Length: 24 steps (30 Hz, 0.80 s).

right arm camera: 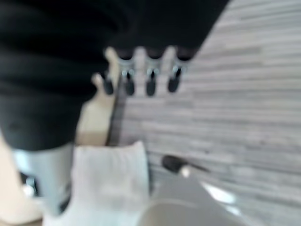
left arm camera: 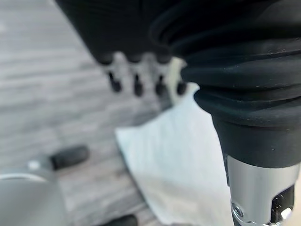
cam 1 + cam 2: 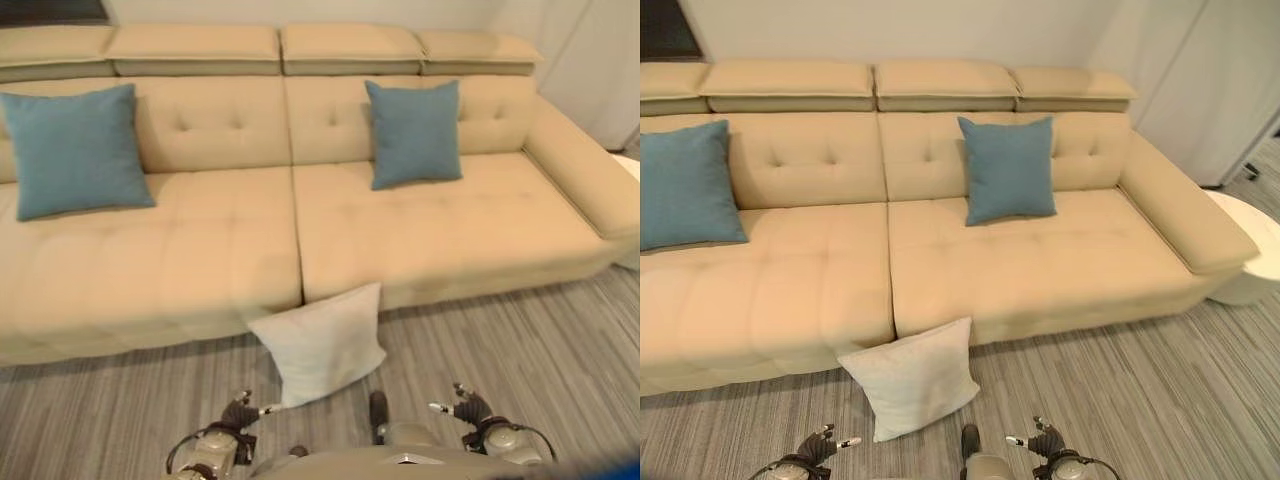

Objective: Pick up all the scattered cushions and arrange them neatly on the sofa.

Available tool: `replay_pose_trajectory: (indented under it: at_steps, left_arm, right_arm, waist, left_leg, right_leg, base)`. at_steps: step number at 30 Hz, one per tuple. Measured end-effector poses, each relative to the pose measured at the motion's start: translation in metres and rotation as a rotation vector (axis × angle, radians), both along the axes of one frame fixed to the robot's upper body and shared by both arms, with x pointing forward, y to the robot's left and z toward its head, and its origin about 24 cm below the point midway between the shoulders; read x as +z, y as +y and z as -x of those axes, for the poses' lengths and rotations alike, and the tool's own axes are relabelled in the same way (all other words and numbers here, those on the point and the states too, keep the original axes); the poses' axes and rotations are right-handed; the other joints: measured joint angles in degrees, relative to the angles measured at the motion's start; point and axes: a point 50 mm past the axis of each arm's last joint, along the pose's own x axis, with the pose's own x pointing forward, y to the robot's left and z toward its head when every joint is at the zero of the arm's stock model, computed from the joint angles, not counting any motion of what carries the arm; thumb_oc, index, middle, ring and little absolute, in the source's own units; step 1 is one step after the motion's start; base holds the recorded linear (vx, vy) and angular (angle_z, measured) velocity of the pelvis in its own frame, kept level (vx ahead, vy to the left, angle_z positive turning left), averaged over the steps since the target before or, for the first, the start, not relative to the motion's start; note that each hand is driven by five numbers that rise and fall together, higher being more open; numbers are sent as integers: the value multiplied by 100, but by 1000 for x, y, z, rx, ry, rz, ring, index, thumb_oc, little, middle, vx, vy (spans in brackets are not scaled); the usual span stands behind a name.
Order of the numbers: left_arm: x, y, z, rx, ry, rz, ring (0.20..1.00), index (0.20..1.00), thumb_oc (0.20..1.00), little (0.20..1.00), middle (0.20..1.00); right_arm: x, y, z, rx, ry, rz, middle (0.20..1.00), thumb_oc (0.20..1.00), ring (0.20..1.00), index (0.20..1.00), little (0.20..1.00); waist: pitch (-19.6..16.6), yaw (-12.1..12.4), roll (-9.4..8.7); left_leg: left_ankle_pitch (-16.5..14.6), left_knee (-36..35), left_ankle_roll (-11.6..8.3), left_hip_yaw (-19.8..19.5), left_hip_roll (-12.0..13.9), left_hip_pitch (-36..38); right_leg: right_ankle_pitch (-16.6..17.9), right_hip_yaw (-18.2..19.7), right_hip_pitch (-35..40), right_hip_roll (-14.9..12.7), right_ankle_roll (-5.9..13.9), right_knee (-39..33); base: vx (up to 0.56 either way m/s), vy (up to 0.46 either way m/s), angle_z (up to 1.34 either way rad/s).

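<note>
Leaning against the front of the beige tufted fabric sofa (image 3: 300, 230), the square white cushion (image 3: 320, 345) on the floor calls for both empty, loosely spread hands, left hand (image 3: 240, 412) and right hand (image 3: 468, 408), gripping opposite edges evenly.

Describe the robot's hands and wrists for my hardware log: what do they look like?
The left hand and right hand each have slim silver fingers ending in dark rounded tips. A black ribbed cover wraps the back of each hand and wrist. Below it the arm shows polished silver-grey metal.
</note>
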Motion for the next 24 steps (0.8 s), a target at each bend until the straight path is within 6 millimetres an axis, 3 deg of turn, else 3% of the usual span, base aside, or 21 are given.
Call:
replay_pose_trajectory:
  at_steps: [3, 5, 7, 9, 11, 13, 15, 17, 18, 20, 22, 23, 24]
  left_arm:
    - [1, 0, -3, -3, -7, -1, 1000, 1000, 1000, 1000, 1000]
    - [3, -2, -14, -12, -34, 3, 1000, 1000, 1000, 1000, 1000]
    - [6, -2, -24, -18, -54, 1, 1000, 1000, 1000, 1000, 1000]
    - [10, -3, -36, -30, -84, 0, 1000, 1000, 1000, 1000, 1000]
    - [9, -4, -34, -51, -73, -4, 1000, 1000, 1000, 1000, 1000]
    - [11, -7, -41, -69, -89, -3, 1000, 1000, 1000, 1000, 1000]
    - [15, -7, -49, -78, -124, -1, 1000, 1000, 1000, 1000, 1000]
    - [16, -7, -50, -78, -125, -2, 1000, 1000, 1000, 1000, 1000]
    - [20, -8, -61, -83, -164, 1, 1000, 1000, 1000, 1000, 1000]
    - [32, -12, -84, -112, -241, 6, 1000, 1000, 1000, 1000, 1000]
    - [55, -16, -120, -148, -372, 1, 1000, 1000, 1000, 1000, 1000]
    - [56, -15, -121, -147, -380, 2, 1000, 1000, 1000, 1000, 1000]
    - [83, -18, -154, -140, -522, -7, 1000, 1000, 1000, 1000, 1000]
  right_arm:
    - [3, 1, -6, 6, -26, -5, 1000, 1000, 1000, 1000, 1000]
    - [2, 1, -4, 6, -27, -5, 1000, 1000, 1000, 1000, 1000]
    - [6, 1, -12, 6, -55, -9, 1000, 1000, 1000, 1000, 1000]
    - [6, -1, -11, -12, -54, -10, 1000, 1000, 1000, 1000, 1000]
    - [6, -3, -13, -19, -58, -7, 1000, 1000, 1000, 1000, 1000]
    - [7, -4, -13, -19, -66, -2, 1000, 1000, 1000, 1000, 1000]
    - [6, -5, -12, -19, -58, 4, 1000, 1000, 1000, 1000, 1000]
    - [5, -8, -10, -24, -47, 12, 1000, 1000, 1000, 1000, 1000]
    - [5, -9, -9, -26, -46, 14, 1000, 1000, 1000, 1000, 1000]
    - [13, -7, -28, -20, -103, 6, 1000, 1000, 1000, 1000, 1000]
    - [26, -1, -57, 10, -190, -3, 1000, 1000, 1000, 1000, 1000]
    - [27, -1, -58, 12, -195, -3, 1000, 1000, 1000, 1000, 1000]
    - [45, 5, -90, 34, -304, -11, 1000, 1000, 1000, 1000, 1000]
  waist:
    - [49, 46, 70]
    - [62, 77, 1]
    - [208, 69, -98]
    - [300, 71, -188]
    - [350, 42, -200]
    - [480, -140, -169]
    - [570, -131, -211]
    - [589, -238, -202]
    - [607, -212, -227]
    - [770, -217, -300]
    - [1155, -190, -320]
    - [1172, -190, -315]
    - [1435, -182, -299]
  left_leg:
    - [-16, 231, -206, -339, 227, -219]
    - [29, 434, -301, -466, 262, -380]
    - [227, 911, -583, -701, 284, -919]
    - [394, 1059, -624, -478, 274, -1157]
    - [348, 1088, -527, 132, 371, -1246]
    - [328, 1130, -498, 808, 530, -1400]
    - [321, 1034, -490, 781, 490, -1454]
    - [227, 680, -318, 680, 421, -1230]
    - [237, 681, -241, 732, 276, -1316]
    - [247, 751, -15, 915, 121, -1618]
    - [175, 1112, 153, 1033, 5, -2034]
    - [168, 1134, 163, 1039, 3, -2059]
    - [26, 1615, 293, 1109, -27, -2664]
  right_leg:
    - [112, -426, 269, 155, -193, -392]
    - [-38, -684, 311, 168, -309, -392]
    - [-192, -964, 324, 185, -308, -391]
    - [-255, -1184, 322, 153, -397, -391]
    - [-320, -1360, 319, 197, -489, -394]
    - [-354, -1712, 340, 188, -529, -399]
    - [-393, -1638, 82, 180, -535, -213]
    - [-381, -1561, 22, 172, -508, -116]
    - [-425, -1425, -300, 32, -415, 180]
    - [-397, -1217, -823, -183, -292, 609]
    - [-307, -1066, -1225, -373, -198, 855]
    - [-301, -1059, -1245, -381, -189, 865]
    - [-187, -952, -1763, -492, -117, 1072]
  base:
    - [32, -213, 65]
    - [-44, -247, 87]
    - [-82, -171, 115]
    - [-43, -11, 90]
    - [-46, 8, 49]
    - [43, 40, 60]
    - [99, 87, 2]
    - [-33, 191, -30]
    - [-140, 194, -32]
    - [-150, 105, -36]
    - [-231, 95, -14]
    - [-156, 65, -7]
    - [-90, 36, -4]
